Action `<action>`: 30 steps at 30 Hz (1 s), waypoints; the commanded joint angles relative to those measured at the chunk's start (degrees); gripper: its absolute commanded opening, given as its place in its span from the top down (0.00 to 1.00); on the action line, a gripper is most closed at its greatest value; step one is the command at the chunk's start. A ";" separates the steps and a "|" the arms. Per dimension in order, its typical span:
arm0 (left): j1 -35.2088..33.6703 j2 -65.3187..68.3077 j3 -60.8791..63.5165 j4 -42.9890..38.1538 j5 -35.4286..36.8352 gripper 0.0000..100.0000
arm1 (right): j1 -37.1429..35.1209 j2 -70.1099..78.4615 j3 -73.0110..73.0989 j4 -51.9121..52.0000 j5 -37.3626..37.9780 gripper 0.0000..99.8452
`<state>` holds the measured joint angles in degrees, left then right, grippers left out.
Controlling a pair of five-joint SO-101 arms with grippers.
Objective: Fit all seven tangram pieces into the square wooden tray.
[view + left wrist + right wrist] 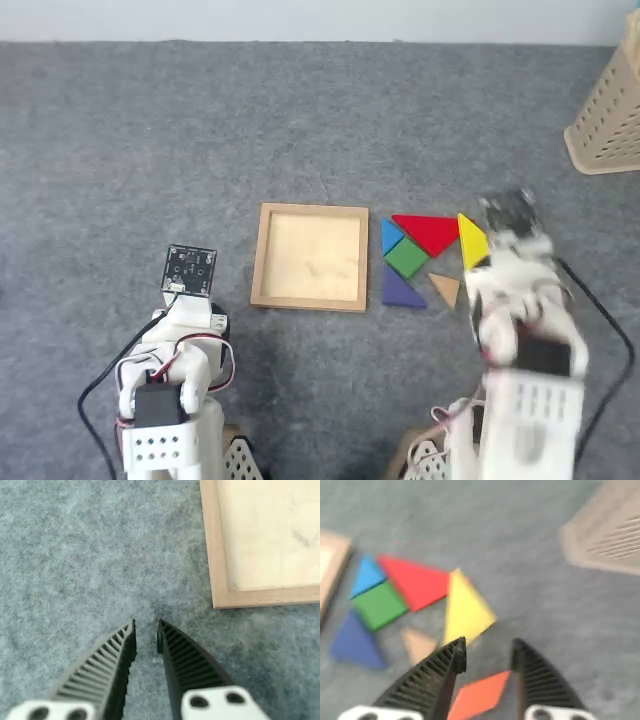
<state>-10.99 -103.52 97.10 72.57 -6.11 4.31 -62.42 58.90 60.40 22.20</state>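
Tangram pieces (425, 232), flat and coloured, lie just right of the empty square wooden tray (310, 212), mid-frame. Right end effector (488, 647) gapes empty over the orange parallelogram (480, 695); the first pick likely needs descent, then closing. Left end effector (146, 625): barely open, empty.

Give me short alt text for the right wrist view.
The right gripper hangs open over an orange parallelogram on grey carpet. Beyond it lie a yellow triangle, red triangle, green square, light blue triangle, dark blue triangle and tan triangle.
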 commanded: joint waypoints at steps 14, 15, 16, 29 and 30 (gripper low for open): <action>0.09 -1.23 -0.57 0.00 0.44 0.93 | -7.43 59.56 -34.73 1.19 -4.84 0.69; 0.09 -1.23 -0.57 0.00 0.44 0.93 | -6.64 61.14 -35.34 0.57 -4.75 0.69; 0.09 -1.23 -0.57 0.00 0.44 0.93 | -6.11 62.37 -35.69 -0.31 -4.75 0.69; 0.09 -1.23 -0.57 0.00 0.44 0.93 | -1.71 72.13 -35.96 -5.23 -4.84 0.69; 0.09 -1.23 -0.57 0.00 0.44 0.93 | -1.36 73.19 -35.96 -5.76 -4.75 0.69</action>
<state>-10.99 -103.52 97.10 72.57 -6.11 1.32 9.67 26.02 56.44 17.71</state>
